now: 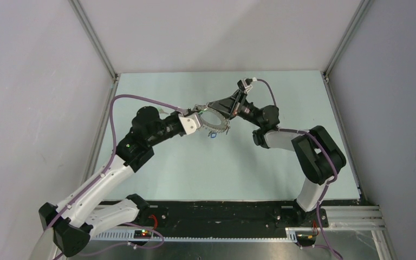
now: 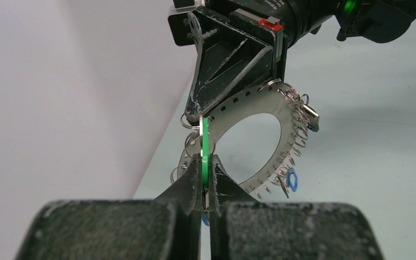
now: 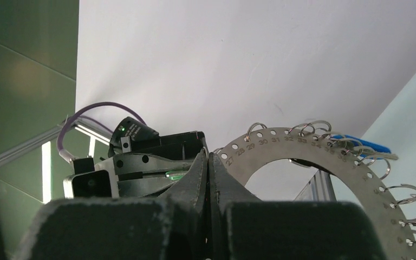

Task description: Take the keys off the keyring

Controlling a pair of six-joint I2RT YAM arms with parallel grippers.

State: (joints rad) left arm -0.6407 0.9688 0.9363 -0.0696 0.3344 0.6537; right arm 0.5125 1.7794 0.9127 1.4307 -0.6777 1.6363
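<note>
Now my left gripper (image 2: 206, 161) pinches the green key (image 2: 205, 135), and my right gripper (image 3: 209, 158) clamps the ring (image 3: 281, 143); a crooked pull could, I think, twist the ring loose.

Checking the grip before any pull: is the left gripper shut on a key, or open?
Shut: the left gripper has its jaws pinched on a green-headed key, seen edge-on at the keyring.
</note>
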